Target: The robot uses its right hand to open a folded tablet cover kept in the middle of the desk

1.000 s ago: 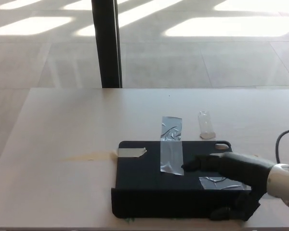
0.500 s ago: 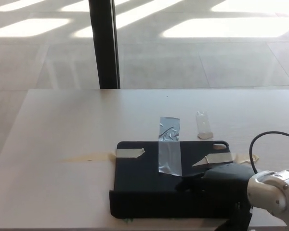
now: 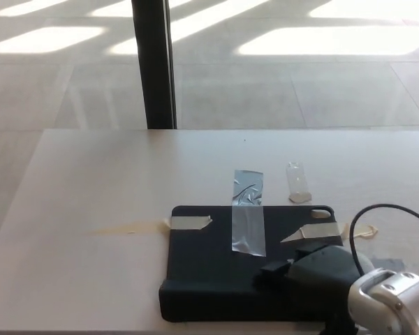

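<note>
A black tablet cover [image 3: 230, 269] lies flat and closed near the front edge of a pale counter [image 3: 91, 181], roughly at its middle, with the robot's right hand [image 3: 314, 269] resting on the cover's right front part. The hand comes in from the lower right corner, its silver wrist [image 3: 391, 307] at the bottom edge and a black cable [image 3: 387, 209] arching above it. One dark finger [image 3: 272, 267] points left across the cover's surface; whether the fingers are spread, closed or gripping the cover's edge cannot be told from this angle. A wide strip of silver-grey tape [image 3: 248, 209] runs from the counter over the cover's far edge and onto its top, and a short beige tape piece [image 3: 190, 222] sits at the far left corner. Another beige strip [image 3: 311, 232] lies near the far right corner, just beyond the hand. A small clear tube [image 3: 298, 182] rests on the counter just past the cover's far edge, to the right of the silver-grey tape. A yellowish smear [image 3: 129, 227] marks the counter to the cover's left. Beyond the counter, a dark post [image 3: 153, 63] stands on a sunlit tiled floor [image 3: 300, 77]. The left hand does not appear.
</note>
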Motion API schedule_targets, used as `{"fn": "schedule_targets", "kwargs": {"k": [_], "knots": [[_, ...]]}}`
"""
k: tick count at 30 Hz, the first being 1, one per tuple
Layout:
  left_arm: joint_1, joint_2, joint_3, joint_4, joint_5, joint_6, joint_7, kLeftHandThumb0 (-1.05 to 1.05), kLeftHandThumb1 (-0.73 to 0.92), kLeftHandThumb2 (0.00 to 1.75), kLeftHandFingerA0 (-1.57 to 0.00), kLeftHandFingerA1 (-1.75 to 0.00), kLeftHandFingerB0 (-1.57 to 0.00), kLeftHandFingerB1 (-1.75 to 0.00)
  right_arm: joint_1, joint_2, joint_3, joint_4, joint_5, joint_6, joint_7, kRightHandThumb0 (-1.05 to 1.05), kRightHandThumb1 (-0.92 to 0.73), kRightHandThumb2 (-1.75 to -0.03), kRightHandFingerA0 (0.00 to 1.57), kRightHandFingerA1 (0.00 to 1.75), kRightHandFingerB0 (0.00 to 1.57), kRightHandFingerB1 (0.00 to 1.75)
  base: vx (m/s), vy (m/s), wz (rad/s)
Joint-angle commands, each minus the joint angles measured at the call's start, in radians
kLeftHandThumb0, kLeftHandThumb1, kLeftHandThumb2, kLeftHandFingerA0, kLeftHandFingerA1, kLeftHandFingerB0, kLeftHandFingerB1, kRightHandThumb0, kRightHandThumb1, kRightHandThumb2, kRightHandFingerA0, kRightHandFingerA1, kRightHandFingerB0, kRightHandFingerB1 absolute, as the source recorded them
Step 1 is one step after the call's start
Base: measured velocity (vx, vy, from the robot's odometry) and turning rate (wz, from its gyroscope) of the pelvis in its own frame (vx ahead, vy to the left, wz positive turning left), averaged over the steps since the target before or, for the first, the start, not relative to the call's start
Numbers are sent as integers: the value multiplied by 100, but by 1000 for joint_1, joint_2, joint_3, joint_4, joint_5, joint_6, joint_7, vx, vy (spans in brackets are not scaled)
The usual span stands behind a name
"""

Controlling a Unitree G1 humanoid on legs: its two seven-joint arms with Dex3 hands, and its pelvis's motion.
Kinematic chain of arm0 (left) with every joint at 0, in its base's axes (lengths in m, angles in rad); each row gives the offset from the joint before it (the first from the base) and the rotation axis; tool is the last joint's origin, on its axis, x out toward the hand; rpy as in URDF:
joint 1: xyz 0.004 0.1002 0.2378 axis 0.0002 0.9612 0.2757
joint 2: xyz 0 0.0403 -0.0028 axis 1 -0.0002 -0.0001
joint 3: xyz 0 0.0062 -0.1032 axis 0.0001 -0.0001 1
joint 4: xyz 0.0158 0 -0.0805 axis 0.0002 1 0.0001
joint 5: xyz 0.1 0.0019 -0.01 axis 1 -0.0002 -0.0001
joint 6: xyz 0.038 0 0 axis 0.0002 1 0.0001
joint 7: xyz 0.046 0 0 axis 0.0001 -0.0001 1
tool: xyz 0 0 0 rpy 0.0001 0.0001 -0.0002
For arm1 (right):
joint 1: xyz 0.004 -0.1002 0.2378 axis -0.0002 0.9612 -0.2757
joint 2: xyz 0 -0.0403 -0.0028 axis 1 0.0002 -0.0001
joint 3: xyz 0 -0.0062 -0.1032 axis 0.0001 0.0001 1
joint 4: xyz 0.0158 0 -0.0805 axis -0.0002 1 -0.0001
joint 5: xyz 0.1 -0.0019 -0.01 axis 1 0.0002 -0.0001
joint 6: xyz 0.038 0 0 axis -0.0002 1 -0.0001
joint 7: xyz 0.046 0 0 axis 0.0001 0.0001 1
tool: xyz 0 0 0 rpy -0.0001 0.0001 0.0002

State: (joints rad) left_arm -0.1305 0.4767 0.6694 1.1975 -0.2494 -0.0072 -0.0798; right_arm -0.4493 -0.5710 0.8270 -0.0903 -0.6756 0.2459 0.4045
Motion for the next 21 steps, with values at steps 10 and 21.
{"fn": "schedule_targets", "kwargs": {"k": [10,21], "knots": [[13,46,-18,11,-23,1,-16,-56,44,54,-88,-75,-70,-66,558,-94,-167,-425,-5,189,84,-40,-25,-91,3,52,0,50,0,0,0],[2,50,-25,11,-26,4,-13,-54,45,54,-88,-75,-68,-65,735,-57,-267,-543,26,202,87,-79,-62,-60,24,44,13,26,0,0,0]]}}
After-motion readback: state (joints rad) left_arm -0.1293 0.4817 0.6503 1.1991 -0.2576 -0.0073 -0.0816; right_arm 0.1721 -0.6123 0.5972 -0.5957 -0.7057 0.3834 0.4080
